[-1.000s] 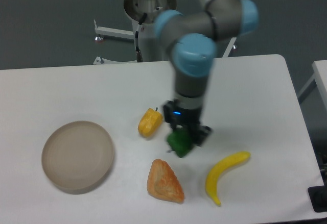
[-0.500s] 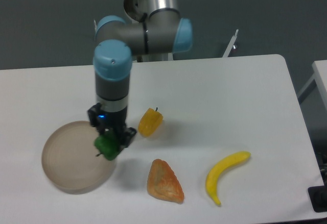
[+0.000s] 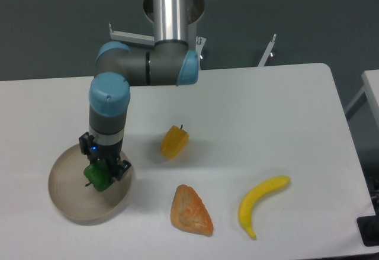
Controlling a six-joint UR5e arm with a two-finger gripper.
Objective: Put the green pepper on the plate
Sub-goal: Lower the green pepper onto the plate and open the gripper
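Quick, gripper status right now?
Gripper: closed on the green pepper, holding it over the plate.

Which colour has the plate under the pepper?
Beige-tan; the plate shows clearly in the fixed camera view.

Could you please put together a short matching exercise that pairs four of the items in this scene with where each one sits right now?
Items:
1. green pepper
2. yellow pepper
3. banana
4. pastry wedge

Places:
A. farthest right, near the table's front edge
B. on the bare table to the right of the plate, behind the pastry wedge
C. over the plate, between the fingers of the gripper
D. near the front edge, between the plate and the banana

Pairs: 1-C, 2-B, 3-A, 4-D
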